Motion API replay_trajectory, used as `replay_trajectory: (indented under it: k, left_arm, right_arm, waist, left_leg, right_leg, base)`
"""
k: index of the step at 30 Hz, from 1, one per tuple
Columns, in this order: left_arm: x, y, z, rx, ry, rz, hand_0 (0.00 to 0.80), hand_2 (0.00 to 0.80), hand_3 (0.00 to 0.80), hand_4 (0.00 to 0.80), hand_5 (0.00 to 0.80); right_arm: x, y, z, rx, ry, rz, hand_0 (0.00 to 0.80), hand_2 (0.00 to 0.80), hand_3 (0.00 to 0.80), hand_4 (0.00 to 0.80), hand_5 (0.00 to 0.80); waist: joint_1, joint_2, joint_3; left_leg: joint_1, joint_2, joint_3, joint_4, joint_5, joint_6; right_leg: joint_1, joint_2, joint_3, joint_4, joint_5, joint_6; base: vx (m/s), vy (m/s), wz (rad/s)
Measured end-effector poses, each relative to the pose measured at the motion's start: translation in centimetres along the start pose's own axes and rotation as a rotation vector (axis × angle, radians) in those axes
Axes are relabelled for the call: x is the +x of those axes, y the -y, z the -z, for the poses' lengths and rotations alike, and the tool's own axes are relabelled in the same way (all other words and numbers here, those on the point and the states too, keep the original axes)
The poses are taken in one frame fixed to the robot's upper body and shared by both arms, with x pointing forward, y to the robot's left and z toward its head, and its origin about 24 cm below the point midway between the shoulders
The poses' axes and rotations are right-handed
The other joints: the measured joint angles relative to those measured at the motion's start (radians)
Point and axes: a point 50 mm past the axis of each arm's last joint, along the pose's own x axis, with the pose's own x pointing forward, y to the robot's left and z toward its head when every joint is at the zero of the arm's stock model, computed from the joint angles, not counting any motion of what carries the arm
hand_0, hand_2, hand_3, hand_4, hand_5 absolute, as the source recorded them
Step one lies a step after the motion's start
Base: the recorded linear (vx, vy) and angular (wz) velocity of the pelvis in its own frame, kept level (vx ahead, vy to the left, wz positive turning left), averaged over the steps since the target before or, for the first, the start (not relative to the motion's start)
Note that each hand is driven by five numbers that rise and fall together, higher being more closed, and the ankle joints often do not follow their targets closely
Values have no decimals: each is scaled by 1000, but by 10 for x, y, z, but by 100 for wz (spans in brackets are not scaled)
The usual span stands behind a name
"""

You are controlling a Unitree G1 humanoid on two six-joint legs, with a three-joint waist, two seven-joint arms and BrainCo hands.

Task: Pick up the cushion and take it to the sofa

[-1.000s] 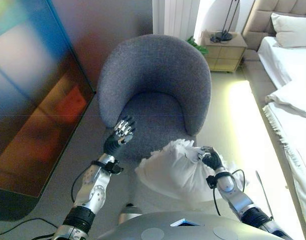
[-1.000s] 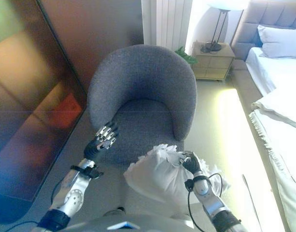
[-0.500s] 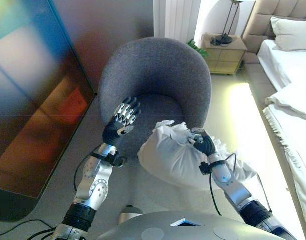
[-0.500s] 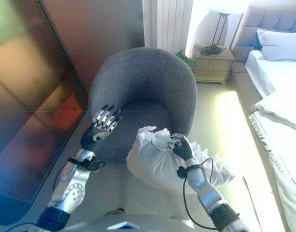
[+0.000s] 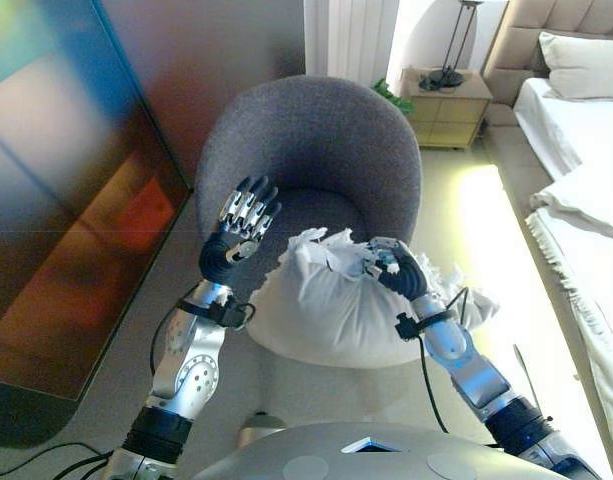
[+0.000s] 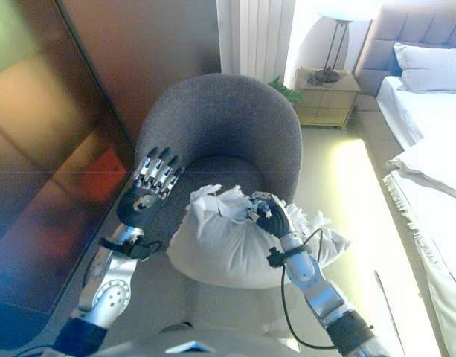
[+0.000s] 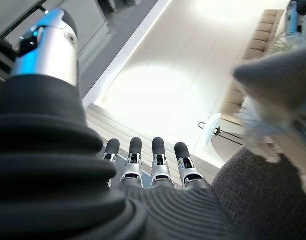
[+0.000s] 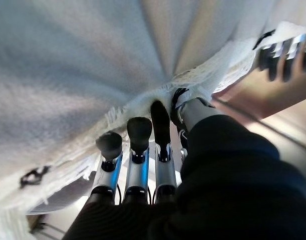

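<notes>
A white cushion (image 5: 326, 305) with a frilled edge hangs in the air just before the grey armchair (image 5: 316, 150). My right hand (image 5: 398, 272) is shut on its bunched top edge; in the right wrist view the fingers (image 8: 138, 145) dig into the white cloth (image 8: 68, 65). My left hand (image 5: 236, 235) is raised to the left of the cushion, open, fingers straight and spread, apart from the cloth. In the left wrist view its fingers (image 7: 153, 162) point up with the armchair's rim (image 7: 272, 195) beside them.
A large dark screen (image 5: 56, 170) stands along the left. A bed (image 5: 586, 170) with white bedding lies on the right, a wooden nightstand (image 5: 451, 105) with a lamp at the back. Pale floor (image 5: 486, 230) runs between armchair and bed.
My right hand has lifted the cushion up and to the left, toward the armchair's seat. My left hand has risen beside it.
</notes>
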Motion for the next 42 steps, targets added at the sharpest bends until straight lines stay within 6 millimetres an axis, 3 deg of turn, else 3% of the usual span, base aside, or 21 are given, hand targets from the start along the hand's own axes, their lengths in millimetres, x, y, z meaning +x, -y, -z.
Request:
replay_trajectory:
  k: [4, 9, 14, 16, 18, 19, 20, 21, 22, 23, 25, 26, 27, 28, 29, 30, 32, 34, 37, 40, 42]
  left_arm:
    - [4, 5, -7, 2, 29, 15, 0, 0, 0, 0, 0]
    - [8, 7, -11, 6, 47, 16, 0, 0, 0, 0, 0]
    - [9, 9, -19, 5, 72, 28, 0, 0, 0, 0, 0]
    - [10, 9, -20, -2, 91, 21, 0, 0, 0, 0, 0]
    - [9, 9, -22, 2, 107, 16, 0, 0, 0, 0, 0]
    - [9, 8, -21, 4, 111, 10, 0, 0, 0, 0, 0]
    - [8, 6, -19, 4, 103, 1, 0, 0, 0, 0, 0]
    - [7, 5, -18, 2, 99, -5, 0, 0, 0, 0, 0]
    - [7, 6, -18, 0, 100, -3, 0, 0, 0, 0, 0]
    - [8, 7, -18, -2, 105, 0, 0, 0, 0, 0, 0]
    - [10, 8, -20, -2, 115, 8, 0, 0, 0, 0, 0]
    - [12, 10, -21, -6, 129, 11, 0, 0, 0, 0, 0]
    - [15, 10, -22, -10, 150, 3, 0, 0, 0, 0, 0]
    - [15, 8, -23, -7, 154, -19, 0, 0, 0, 0, 0]
    - [14, 7, -24, 2, 148, -26, 0, 0, 0, 0, 0]
    - [15, 7, -26, 14, 148, -24, 0, 0, 0, 0, 0]
    - [20, 7, -27, 10, 157, -37, 0, 0, 0, 0, 0]
    - [22, 8, -28, 14, 163, -28, 0, 0, 0, 0, 0]
    - [26, 10, -29, 11, 179, -17, 0, 0, 0, 0, 0]
    - [25, 7, -28, 17, 201, -31, 0, 0, 0, 0, 0]
    - [30, 3, -30, 31, 202, -34, 0, 0, 0, 0, 0]
  right_arm:
    - [6, 6, -17, -16, 91, -2, 800, 800, 800, 800, 800]
    - [11, 8, -21, -16, 116, 3, 800, 800, 800, 800, 800]
    - [12, 10, -22, -9, 117, 5, 800, 800, 800, 800, 800]
    - [15, 11, -23, -12, 125, 7, 800, 800, 800, 800, 800]
    - [19, 11, -25, -17, 136, 6, 800, 800, 800, 800, 800]
    - [20, 10, -25, -13, 138, 3, 800, 800, 800, 800, 800]
    - [19, 9, -25, -16, 140, -10, 800, 800, 800, 800, 800]
    - [20, 7, -26, -16, 149, -20, 800, 800, 800, 800, 800]
    - [19, 8, -27, -21, 156, -23, 800, 800, 800, 800, 800]
    - [19, 10, -27, -20, 159, -21, 800, 800, 800, 800, 800]
    - [18, 16, -28, -25, 161, -7, 800, 800, 800, 800, 800]
    - [19, 19, -29, -40, 168, -4, 800, 800, 800, 800, 800]
    - [21, 21, -29, -55, 171, -3, 800, 800, 800, 800, 800]
    - [23, 15, -29, -35, 166, -6, 800, 800, 800, 800, 800]
    - [22, 9, -29, -22, 162, -25, 800, 800, 800, 800, 800]
    - [22, 4, -31, -12, 165, -36, 800, 800, 800, 800, 800]
    - [24, 0, -29, 5, 151, -28, 800, 800, 800, 800, 800]
    - [25, 1, -29, 8, 148, -22, 800, 800, 800, 800, 800]
    - [32, 3, -31, -8, 162, -19, 800, 800, 800, 800, 800]
    - [33, 5, -33, -15, 172, -20, 800, 800, 800, 800, 800]
    - [36, -1, -37, -4, 189, -29, 800, 800, 800, 800, 800]
  waist:
    - [0, -2, -1]
    - [-1, -2, -1]
    - [1, 8, 7]
    - [5, 15, 35]
    - [42, 0, 70]
    - [67, -28, 89]
    - [89, -54, 103]
    - [97, -64, 108]
    - [88, -69, 112]
    - [76, -73, 116]
    - [73, -40, 121]
    - [64, 5, 117]
    - [79, 59, 118]
    - [105, 74, 134]
    - [110, 59, 137]
    - [114, 23, 144]
    - [114, -4, 185]
    - [131, -38, 194]
    - [143, -14, 197]
    - [147, 21, 186]
    - [147, -18, 183]
  left_leg:
    - [0, 6, 3, 0, 0, -1]
    - [2, 25, 4, 5, 1, -5]
    - [8, 69, 25, 12, 7, -15]
    - [9, 100, 27, 52, 4, -27]
    - [-22, 125, 6, 168, 6, -25]
    - [-48, 124, -41, 249, 23, 0]
    - [-62, 107, -96, 307, 53, 40]
    - [-86, 96, -121, 364, 70, 64]
    - [-115, 63, -153, 405, 58, 50]
    - [-128, 5, -166, 410, 23, 22]
    - [-119, -98, -169, 317, -35, 36]
    - [-120, -125, -178, 246, -87, 58]
    - [-115, -119, -197, 200, -121, 88]
    - [-106, -96, -165, 195, -119, 85]
    - [-103, -97, -171, 186, -114, 82]
    - [-90, -114, -165, 182, -97, 75]
    - [-163, -119, -212, 357, -130, 41]
    - [-219, -134, -250, 284, -133, 41]
    - [-279, -66, -252, 122, -75, 30]
    - [-303, 6, -236, 135, -56, 31]
    - [-332, -21, -113, 226, -8, 41]
  right_leg:
    - [-3, 6, 5, 0, -1, -2]
    - [-4, 29, 10, 0, -6, -11]
    - [-13, 72, 29, 5, -17, -31]
    - [-25, 94, 39, 34, -37, -54]
    - [-80, 98, 42, 120, -68, -83]
    - [-98, 86, 67, 144, -75, -97]
    - [-98, 68, 92, 141, -68, -110]
    - [-95, 63, 99, 134, -63, -117]
    - [-93, 51, 116, 122, -55, -123]
    - [-90, 32, 122, 109, -50, -123]
    - [-91, 20, 126, 86, -37, -116]
    - [-102, 46, 131, 72, -21, -94]
    - [-117, 90, 153, 102, -3, -88]
    - [-168, 112, 172, 263, -72, -102]
    - [-186, 123, 173, 387, -180, -107]
    - [-157, 119, 173, 382, -240, -119]
    - [-69, 135, 207, 273, -234, -154]
    - [-35, 135, 260, 215, -223, -160]
    - [24, 150, 264, 174, -235, -142]
    - [69, 139, 290, 175, -283, -91]
    - [94, 74, 278, 179, -312, -89]
  base:
    - [28, -164, -3]
    - [11, -257, -3]
    - [-51, -289, -13]
    - [-46, -351, -32]
    - [6, -303, -78]
    - [38, -186, -113]
    - [57, -163, -108]
    - [81, -130, -83]
    - [108, -63, -54]
    - [121, -4, -44]
    - [173, 37, -39]
    - [222, 53, -43]
    - [251, 55, -71]
    - [300, 55, -64]
    - [339, 50, -38]
    - [387, 59, 14]
    - [383, 71, 35]
    - [385, 107, 24]
    - [399, 184, 1]
    - [412, 262, -43]
    - [514, 206, -28]
